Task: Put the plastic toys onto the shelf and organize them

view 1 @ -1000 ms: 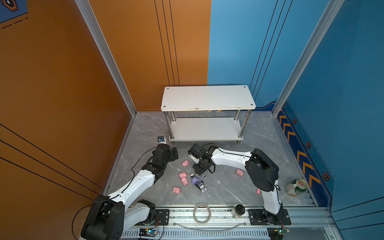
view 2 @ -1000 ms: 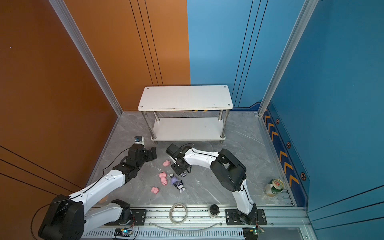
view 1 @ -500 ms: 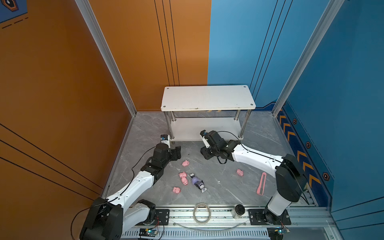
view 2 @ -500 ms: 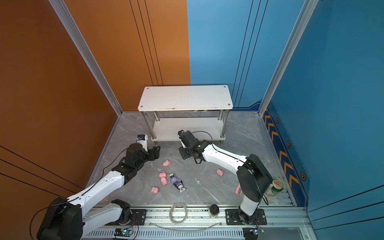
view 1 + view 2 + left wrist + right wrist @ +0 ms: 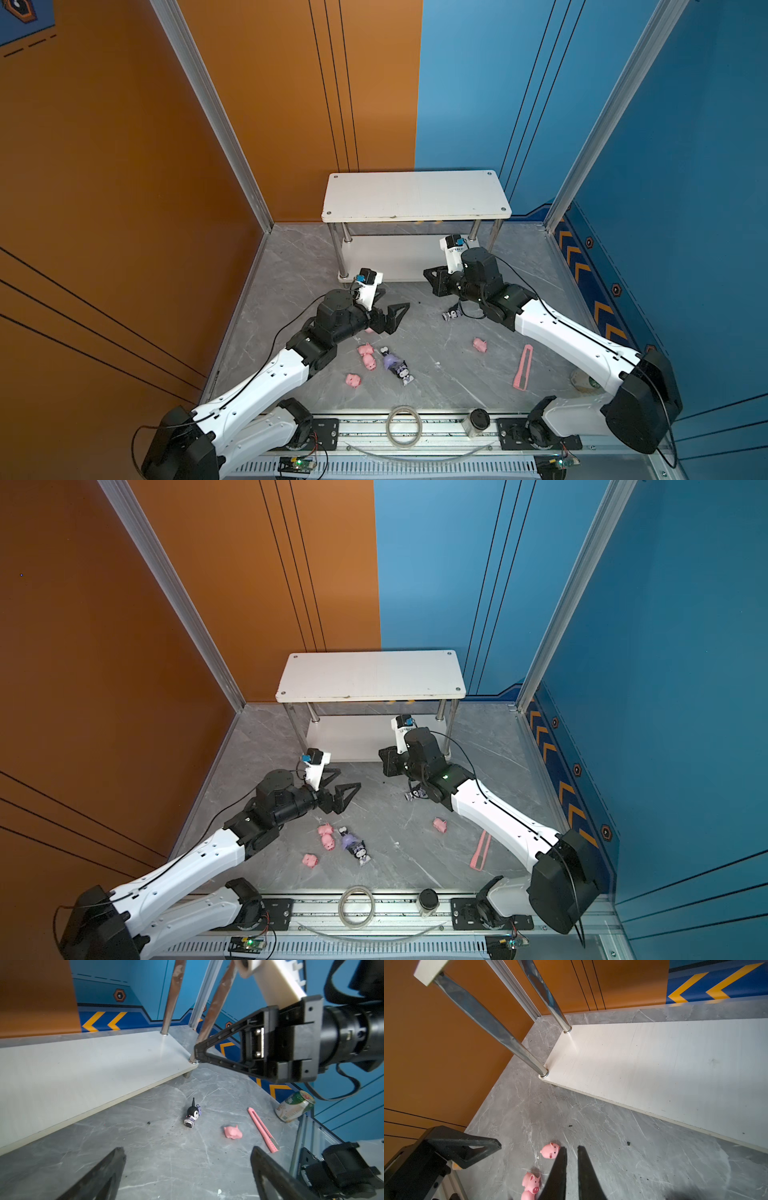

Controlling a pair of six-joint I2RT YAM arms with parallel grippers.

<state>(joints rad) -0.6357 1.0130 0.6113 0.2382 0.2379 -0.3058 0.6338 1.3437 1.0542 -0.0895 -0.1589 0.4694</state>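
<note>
The left fingers (image 5: 397,313) are spread wide; the right fingers (image 5: 558,1172) are nearly pressed together, just before the lower board of the shelf (image 5: 415,195). It stands at 12 o'clock; the pigs (image 5: 365,350) and cartoon figures (image 5: 392,360) lie on the surface (image 5: 432,374) at its 6 o'clock.

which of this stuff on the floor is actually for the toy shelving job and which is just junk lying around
For the job:
- pink pigs
- black-eared figures
- white shelf

Just lying about:
- pink strip
- green can
- clear ring on the front rail
- small dark-lidded jar beside it
</note>
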